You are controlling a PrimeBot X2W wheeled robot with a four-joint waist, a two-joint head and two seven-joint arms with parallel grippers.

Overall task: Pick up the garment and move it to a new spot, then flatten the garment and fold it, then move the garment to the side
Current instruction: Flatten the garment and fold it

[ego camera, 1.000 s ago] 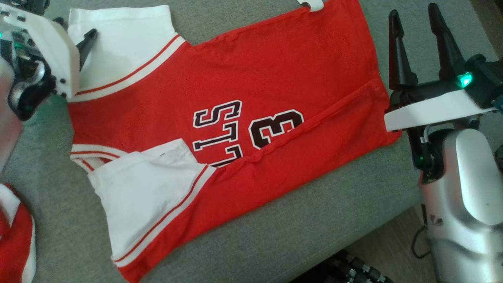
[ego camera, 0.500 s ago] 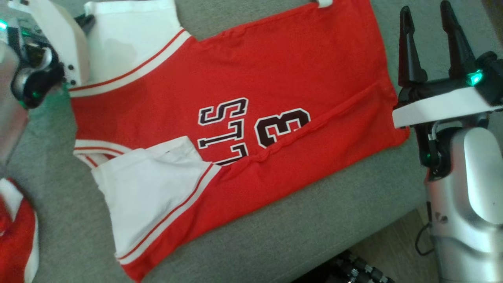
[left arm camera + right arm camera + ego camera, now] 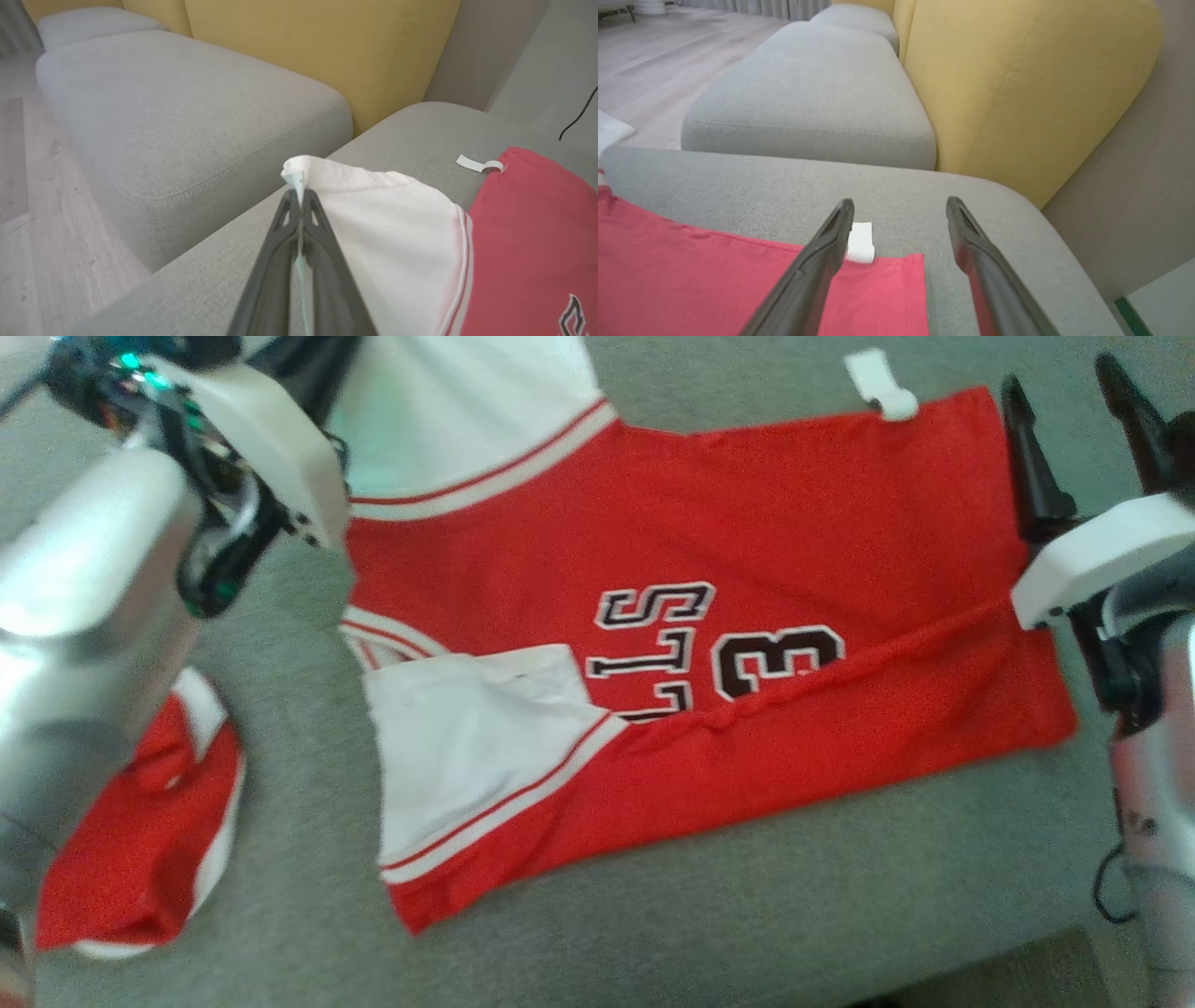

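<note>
The garment [image 3: 747, 523] is a red jersey with white sleeves and dark lettering, spread on the grey sofa seat [image 3: 747, 915] with its near side folded over. My left gripper [image 3: 299, 196] is shut on the edge of the far white sleeve [image 3: 373, 224], and a bit of cloth sticks out past the tips. In the head view the left gripper [image 3: 313, 369] sits at the top left over that sleeve. My right gripper [image 3: 900, 203] is open just above the garment's far hem corner, beside a white tag [image 3: 860, 242]. The head view shows this right gripper [image 3: 1060, 378] at the jersey's right edge.
Another red and white cloth [image 3: 140, 821] lies bunched at the lower left, partly behind my left forearm. A yellow backrest [image 3: 1017, 93] rises behind the seat. A second grey cushion [image 3: 163, 116] adjoins it, with wooden floor [image 3: 28, 186] beyond. The seat's front edge runs along the head view's bottom.
My left gripper has shut on the white sleeve's edge. The head camera has turned, so the whole scene sits further right. The right gripper stays open.
</note>
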